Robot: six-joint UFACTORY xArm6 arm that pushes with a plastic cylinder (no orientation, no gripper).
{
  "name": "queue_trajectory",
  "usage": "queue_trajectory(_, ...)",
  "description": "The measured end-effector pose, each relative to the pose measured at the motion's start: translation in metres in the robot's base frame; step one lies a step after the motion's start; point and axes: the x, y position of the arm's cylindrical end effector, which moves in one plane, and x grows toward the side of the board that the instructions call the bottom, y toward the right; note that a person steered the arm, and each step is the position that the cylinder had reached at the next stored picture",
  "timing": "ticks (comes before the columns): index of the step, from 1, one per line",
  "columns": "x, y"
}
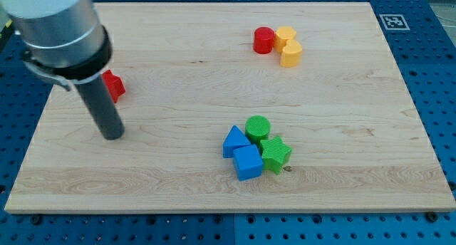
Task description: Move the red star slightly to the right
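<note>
The red star (114,86) lies near the board's left edge, partly hidden behind my rod. My tip (112,135) rests on the board just below the star, toward the view's bottom. A red cylinder (263,40) sits at the view's top right beside two yellow blocks (288,46).
A cluster sits at the lower middle: a green cylinder (257,127), a green star (275,154), a blue triangle (234,140) and a blue cube (248,162). The wooden board (178,188) lies on a blue pegboard; a tag marker (391,21) is at the top right.
</note>
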Motion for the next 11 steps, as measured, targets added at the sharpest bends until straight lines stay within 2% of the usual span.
queue_trajectory(2, -0.062, -0.038)
queue_trajectory(5, -0.073, -0.074)
queue_trajectory(11, -0.087, 0.009)
